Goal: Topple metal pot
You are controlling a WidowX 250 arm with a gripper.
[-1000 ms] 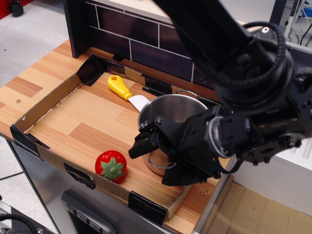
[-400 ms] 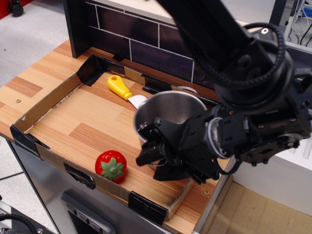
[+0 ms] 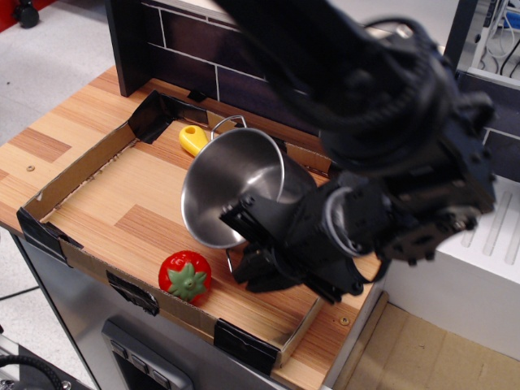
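Observation:
The metal pot (image 3: 236, 183) is tipped steeply, its open mouth facing left and toward the camera, and its base is hidden behind my arm. One wire handle (image 3: 228, 122) sticks up at the rim's top. My black gripper (image 3: 244, 244) sits at the pot's lower right side. One finger lies against the wall under the rim, the other is below it, and the gripper appears shut on the pot. The pot hangs over the wooden floor of the cardboard-walled tray (image 3: 69, 175).
A red toy strawberry (image 3: 185, 277) lies by the tray's front wall, just left of the gripper. A yellow knife handle (image 3: 193, 138) shows behind the pot's rim. A dark tiled back wall (image 3: 187, 49) stands behind the tray. The counter edge is at the front.
The pot has gone from upright to tipped far over to the left, its mouth swinging toward the strawberry. My gripper has turned and moved left with it.

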